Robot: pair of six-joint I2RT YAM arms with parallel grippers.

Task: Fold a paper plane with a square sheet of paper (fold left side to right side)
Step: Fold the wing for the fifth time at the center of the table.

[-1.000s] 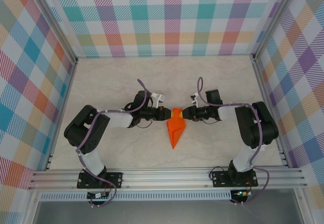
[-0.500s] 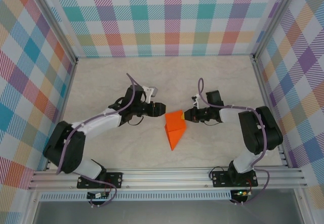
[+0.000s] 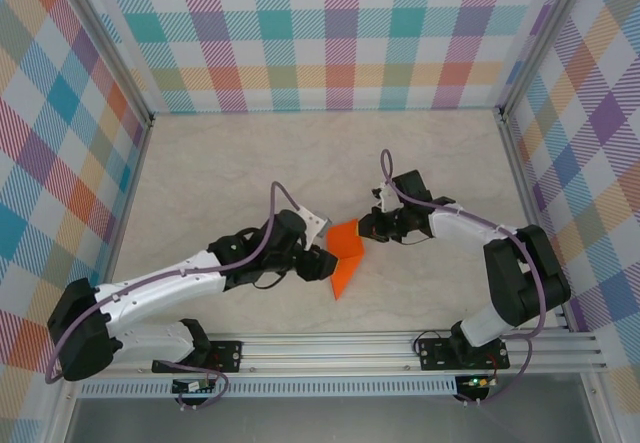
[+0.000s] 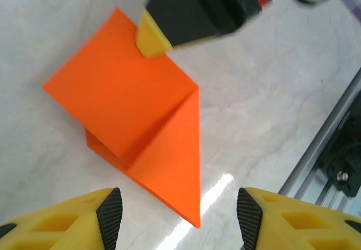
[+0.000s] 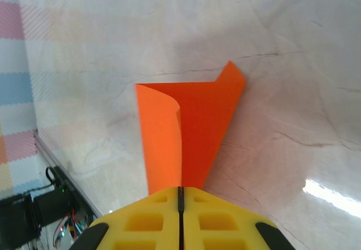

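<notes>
The square sheet of paper [image 3: 347,250] lies mid-table as a small creased orange shape with its point toward the near edge. My right gripper [image 3: 364,229] is shut on its far right edge, and in the right wrist view the paper [image 5: 194,114] curls up into the closed jaws of that gripper [image 5: 180,192]. The left wrist view has the paper [image 4: 130,103] with one flap lifted off the table and a yellow fingertip [image 4: 151,40] of the right gripper pinching its top edge. My left gripper [image 3: 324,263] hovers open just left of the point, its gripper [image 4: 179,219] straddling the tip without touching.
An aluminium rail [image 3: 330,348] runs along the near table edge and appears close by in the left wrist view [image 4: 333,143]. Plaid walls [image 3: 330,33] enclose the other three sides. The marbled tabletop [image 3: 230,163] spreads behind and beside the paper.
The left arm swung from the paper's far left down to its near-left side, jaws open. The right gripper closed on the paper's edge and lifted a flap, shifting slightly back.
</notes>
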